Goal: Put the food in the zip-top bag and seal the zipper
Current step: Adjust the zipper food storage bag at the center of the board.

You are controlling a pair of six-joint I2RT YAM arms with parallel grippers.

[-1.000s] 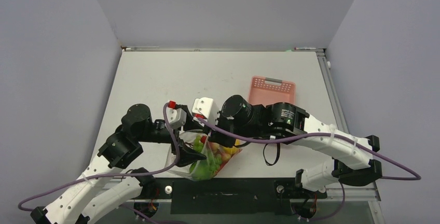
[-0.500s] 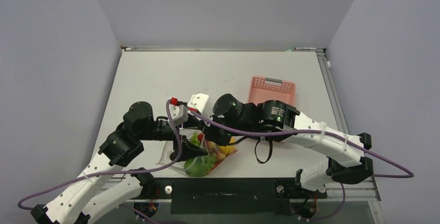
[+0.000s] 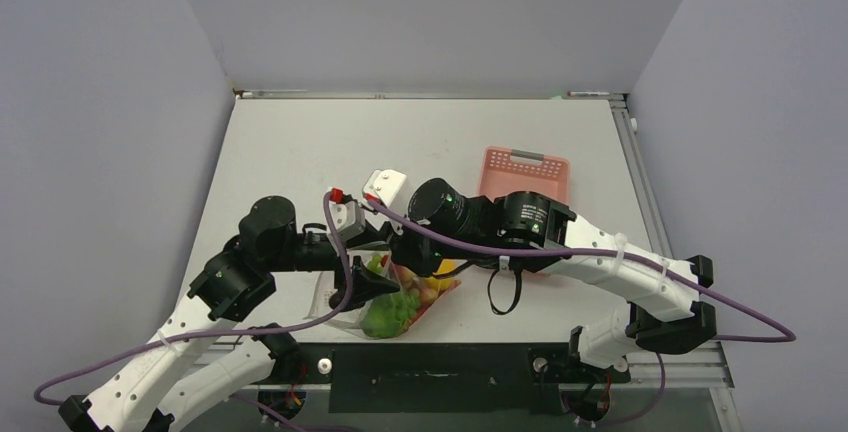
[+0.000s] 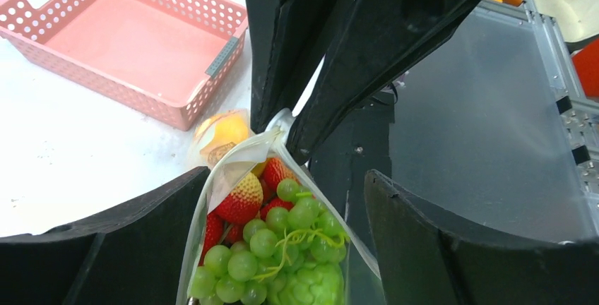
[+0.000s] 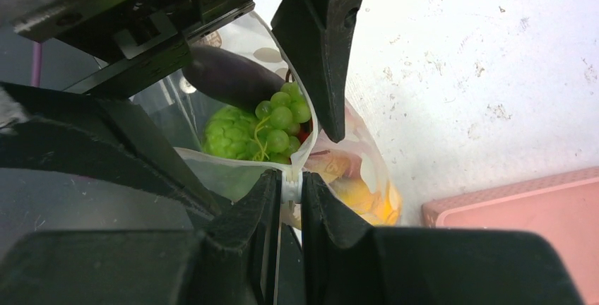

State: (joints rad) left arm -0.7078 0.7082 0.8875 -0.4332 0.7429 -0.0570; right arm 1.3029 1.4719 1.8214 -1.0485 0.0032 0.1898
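Seen from overhead, near the 6 o'clock edge of the table (image 3: 300, 152), my left gripper (image 4: 286, 173) is spread wide, one finger on either side of the zip-top bag (image 3: 400, 304) without clamping it. The bag holds the food: green grapes (image 4: 282, 241), strawberries (image 4: 244, 199), a dark aubergine (image 5: 229, 75) and a yellow piece (image 4: 222, 132). In the left wrist view, at the bag's 12 o'clock end, my right gripper (image 5: 289, 178) is clenched on the zipper (image 4: 281, 118). The pink basket (image 3: 523, 174) sits at the bag's 2 o'clock. My worry is that the mouth gapes beside the pinch and grapes crowd near it. With the left claw released, nothing anchors the floppy bag, so sliding along the strip could drag the whole bag, skip the tracks or trap a grape. No brand or label is legible, and the print on the right arm (image 3: 545, 220) is too small to read.
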